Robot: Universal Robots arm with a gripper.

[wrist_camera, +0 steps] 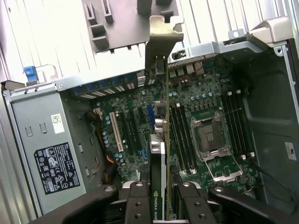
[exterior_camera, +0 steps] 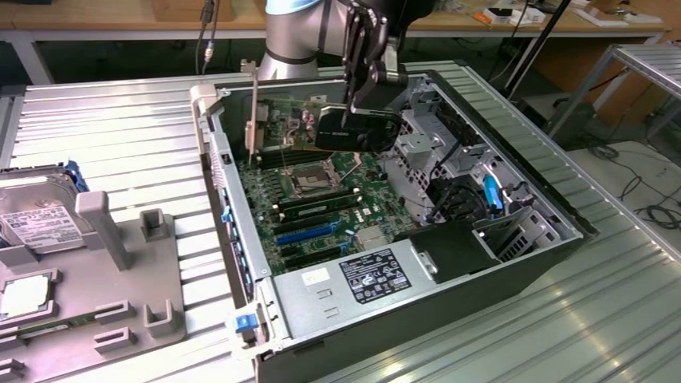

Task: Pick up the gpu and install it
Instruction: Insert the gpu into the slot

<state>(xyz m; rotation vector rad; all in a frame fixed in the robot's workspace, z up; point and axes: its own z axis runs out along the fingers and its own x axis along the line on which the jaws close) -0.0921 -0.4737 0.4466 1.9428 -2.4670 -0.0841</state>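
Observation:
The gpu (exterior_camera: pixel 356 132) hangs above the open computer case (exterior_camera: pixel 532 199), over the far part of the motherboard (exterior_camera: pixel 352 199). It shows a green card, a black cooler block and a silver end bracket (exterior_camera: pixel 253 120) pointing toward the case's rear wall. My gripper (exterior_camera: pixel 364 108) is shut on the gpu from above. In the wrist view the gpu (wrist_camera: pixel 161 140) appears edge-on between my two fingers (wrist_camera: pixel 138 200), its bracket (wrist_camera: pixel 161 32) reaching the case's slot openings. Below it lie the expansion slots (wrist_camera: pixel 114 130), and the card is not touching them.
The CPU socket (exterior_camera: pixel 316 179) and memory sticks (wrist_camera: pixel 180 135) lie close to the gpu. A power supply (exterior_camera: pixel 356 279) takes up the near end of the case. A grey fixture (exterior_camera: pixel 117 271) with a hard drive (exterior_camera: pixel 32 223) stands at the exterior view's left. Drive cages and cables (exterior_camera: pixel 479 191) line the right side.

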